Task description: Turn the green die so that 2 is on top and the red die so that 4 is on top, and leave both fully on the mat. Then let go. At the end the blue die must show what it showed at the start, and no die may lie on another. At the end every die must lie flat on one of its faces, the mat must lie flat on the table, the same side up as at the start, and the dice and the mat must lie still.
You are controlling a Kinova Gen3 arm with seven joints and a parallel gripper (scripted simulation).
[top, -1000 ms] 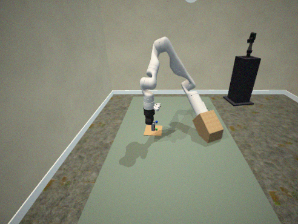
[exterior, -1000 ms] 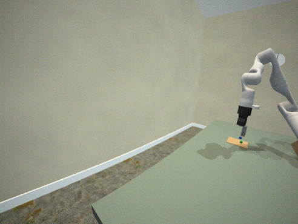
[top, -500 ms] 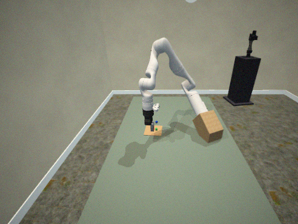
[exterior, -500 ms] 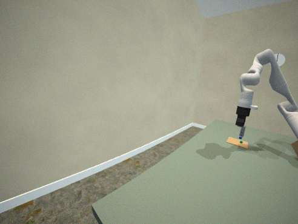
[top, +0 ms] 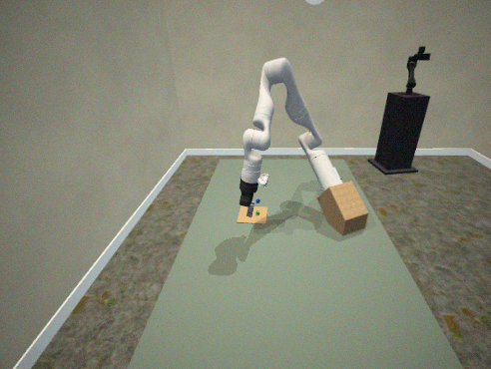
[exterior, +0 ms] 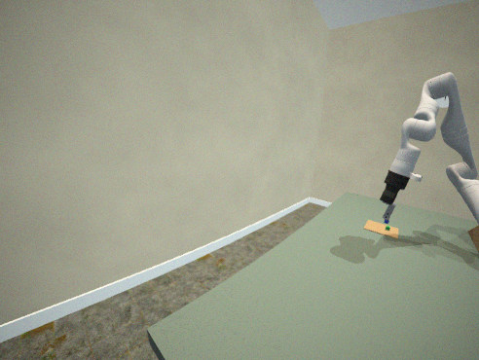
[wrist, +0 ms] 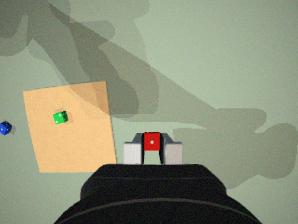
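Note:
My gripper [wrist: 151,143] [top: 249,211] [exterior: 387,214] is shut on the red die [wrist: 152,141] and holds it above the table, a little over the orange mat's [wrist: 80,137] [top: 244,215] [exterior: 374,225] edge. In the wrist view the die's facing side shows one white pip. The green die [wrist: 60,117] [top: 257,212] [exterior: 387,228] lies on the mat. The blue die [wrist: 5,127] [top: 257,200] lies on the table just off the mat; in the exterior view it [exterior: 386,221] shows beside the fingers.
The arm's wooden base block [top: 343,206] stands to the right of the mat on the green table [top: 299,299]. A black pedestal [top: 401,131] with a small black robot arm stands on the floor at the back right.

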